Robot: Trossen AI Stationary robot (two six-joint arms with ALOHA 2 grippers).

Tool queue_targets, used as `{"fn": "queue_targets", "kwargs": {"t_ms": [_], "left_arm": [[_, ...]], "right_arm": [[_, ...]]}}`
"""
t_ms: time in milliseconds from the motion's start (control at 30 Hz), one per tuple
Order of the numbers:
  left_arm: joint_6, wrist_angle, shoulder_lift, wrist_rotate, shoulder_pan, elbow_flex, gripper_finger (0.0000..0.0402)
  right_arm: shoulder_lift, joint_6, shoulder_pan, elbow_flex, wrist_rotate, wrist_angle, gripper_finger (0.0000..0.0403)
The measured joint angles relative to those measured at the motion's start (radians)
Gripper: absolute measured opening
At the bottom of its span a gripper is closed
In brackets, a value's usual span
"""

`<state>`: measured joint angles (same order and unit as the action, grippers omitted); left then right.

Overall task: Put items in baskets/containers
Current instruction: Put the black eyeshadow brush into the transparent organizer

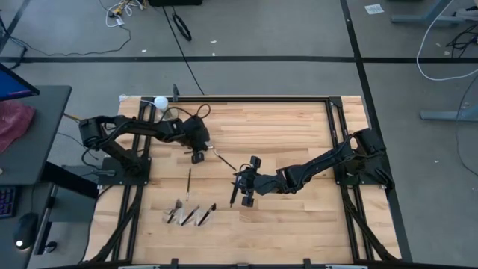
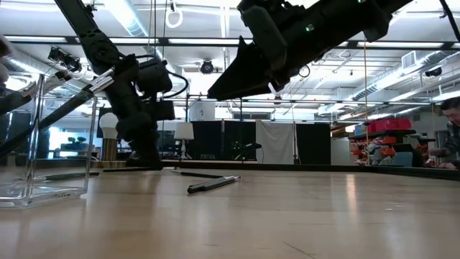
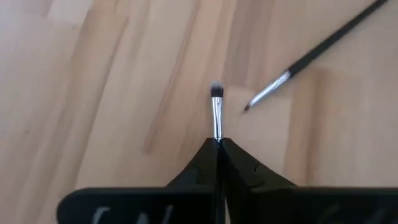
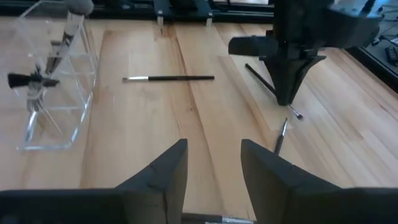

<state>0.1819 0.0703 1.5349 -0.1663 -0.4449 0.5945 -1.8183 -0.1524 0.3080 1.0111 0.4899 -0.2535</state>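
Observation:
My left gripper stands on the table left of centre, shut on a thin makeup brush. The brush's silvery ferrule and dark bristle tip stick out past the fingertips. My right gripper hovers open at mid-table, above a dark brush lying on the wood. Two more brushes lie flat: a slanted one between the grippers and one nearer the organizer. The clear organizer stands by the near edge with several brushes leaning in it. My left gripper pinches the brush at the back of its ferrule between the two fingertips, and the handle sticks out behind the fingers. The fingers slant down from above and the brush lies crosswise to them. In the right wrist view the free bristle end looks to lie on the table.
A white ball on a metal stand is at the far left corner. Black frame rails run along the table's sides. Bare wood lies between the organizer and the right arm.

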Motion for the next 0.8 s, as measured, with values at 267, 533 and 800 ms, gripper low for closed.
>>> {"fn": "queue_targets", "kwargs": {"t_ms": [267, 533, 800], "left_arm": [[-0.079, -0.123, -0.002, -0.042, 0.038, 0.000, 0.0000], [-0.084, -0.123, -0.012, -0.037, 0.097, 0.000, 0.0002], [-0.145, -0.128, -0.129, 0.135, 0.257, 0.000, 0.0003]], "right_arm": [[0.000, -0.034, 0.000, -0.028, 0.000, 0.011, 0.0150], [0.000, -0.094, 0.000, -0.158, -0.002, -0.180, 0.0150], [0.000, -0.074, -0.011, -0.169, -0.201, -0.216, 0.0150]]}}
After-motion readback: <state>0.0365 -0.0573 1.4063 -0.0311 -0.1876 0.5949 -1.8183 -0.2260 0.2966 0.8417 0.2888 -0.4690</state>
